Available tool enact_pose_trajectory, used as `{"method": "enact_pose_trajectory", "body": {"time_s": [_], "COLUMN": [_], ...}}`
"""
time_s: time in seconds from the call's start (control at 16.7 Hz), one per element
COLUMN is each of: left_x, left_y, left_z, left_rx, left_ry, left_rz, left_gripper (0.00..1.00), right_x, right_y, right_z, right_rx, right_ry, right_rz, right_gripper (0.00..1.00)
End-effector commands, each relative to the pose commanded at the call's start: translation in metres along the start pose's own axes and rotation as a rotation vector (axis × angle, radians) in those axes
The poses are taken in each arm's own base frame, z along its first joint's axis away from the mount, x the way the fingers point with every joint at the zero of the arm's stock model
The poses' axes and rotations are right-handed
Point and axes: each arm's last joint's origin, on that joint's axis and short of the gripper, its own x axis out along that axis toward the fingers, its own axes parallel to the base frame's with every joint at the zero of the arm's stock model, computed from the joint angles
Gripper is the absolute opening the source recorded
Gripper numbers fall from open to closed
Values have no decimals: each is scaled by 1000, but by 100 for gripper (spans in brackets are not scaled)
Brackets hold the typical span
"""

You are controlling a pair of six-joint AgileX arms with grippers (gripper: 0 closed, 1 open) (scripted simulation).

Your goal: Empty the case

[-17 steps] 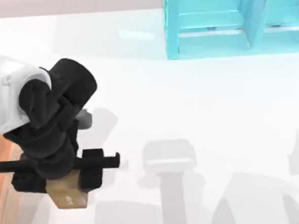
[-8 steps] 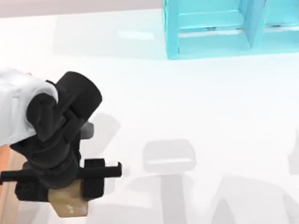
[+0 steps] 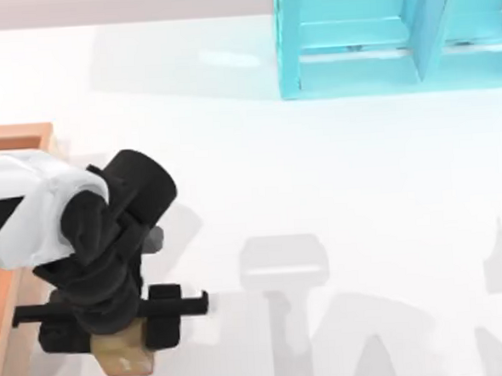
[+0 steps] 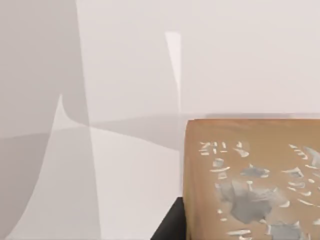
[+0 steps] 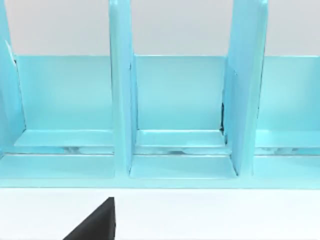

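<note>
- The left gripper (image 3: 123, 319) is clamped on the small tan cube (image 3: 125, 356), near the tabletop's front-left corner — the cube sits between the fingers and fills much of the left wrist view (image 4: 252, 180).
- The case (image 3: 4, 254) lies along the table's left edge, just beside the gripper on its left — cube already clear of its rim.
- The next move likely opens the fingers to leave the cube on the bare tabletop (image 3: 319, 192).
- The right arm is parked, facing the turquoise shelf unit (image 5: 175, 115).
</note>
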Motion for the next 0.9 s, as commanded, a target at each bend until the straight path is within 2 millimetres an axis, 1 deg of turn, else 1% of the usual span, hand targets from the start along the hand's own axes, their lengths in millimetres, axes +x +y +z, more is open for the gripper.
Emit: {"method": "enact_pose_trajectory", "body": {"time_s": [0.06, 0.84, 0.9], "left_x": [0, 0, 0], "left_y": [0, 0, 0], "left_z": [0, 0, 0], "left_rx": [0, 0, 0], "left_ry": [0, 0, 0], "left_rz": [0, 0, 0], "left_gripper": [0, 98, 100], "right_x": [0, 0, 0], "right_y": [0, 0, 0], "right_z": [0, 0, 0], "right_rx": [0, 0, 0], "right_ry": [0, 0, 0], "right_rz": [0, 0, 0], "right_gripper": [100, 100, 100]}}
